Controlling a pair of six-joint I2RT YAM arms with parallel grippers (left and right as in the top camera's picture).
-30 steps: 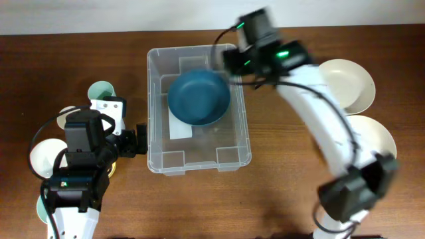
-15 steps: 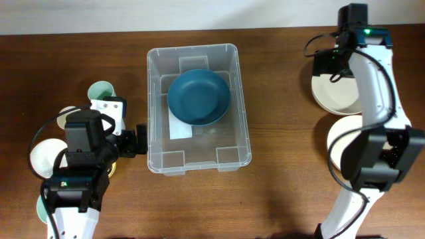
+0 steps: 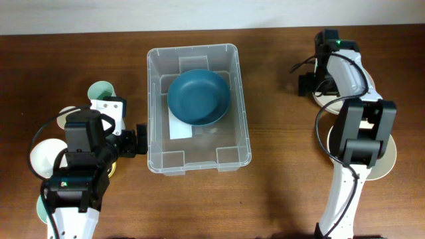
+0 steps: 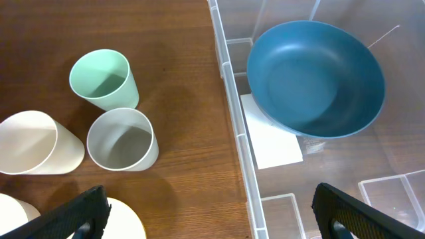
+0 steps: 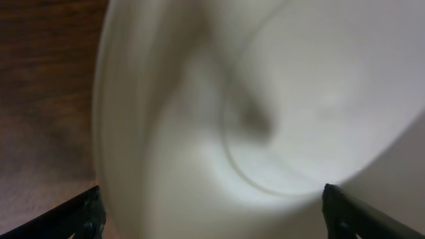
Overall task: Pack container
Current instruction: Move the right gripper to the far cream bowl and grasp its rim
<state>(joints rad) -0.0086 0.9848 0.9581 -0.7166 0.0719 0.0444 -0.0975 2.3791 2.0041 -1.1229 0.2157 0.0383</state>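
Note:
The clear container (image 3: 157,119) stands mid-table with a dark blue bowl (image 3: 198,97) inside it, over a white label (image 4: 272,139). My left gripper (image 3: 141,139) waits open at the container's left wall (image 4: 232,119), its fingers (image 4: 86,212) wide apart and holding nothing. My right gripper (image 3: 311,83) hovers open at the far right, low over a cream bowl (image 5: 265,99). That bowl fills the blurred right wrist view between the two black fingertips (image 5: 89,212). I cannot tell whether they touch it.
Left of the container stand a mint cup (image 4: 103,78) and a pale grey cup (image 4: 123,139), with a cream cup (image 4: 36,143) standing upright and a cream dish (image 4: 126,222) below. A second cream bowl (image 3: 387,154) sits under the right arm.
My right arm has swung from the container's far right corner out to the right and come down over the cream bowl. The blue bowl stays in the container. The left arm has not moved.

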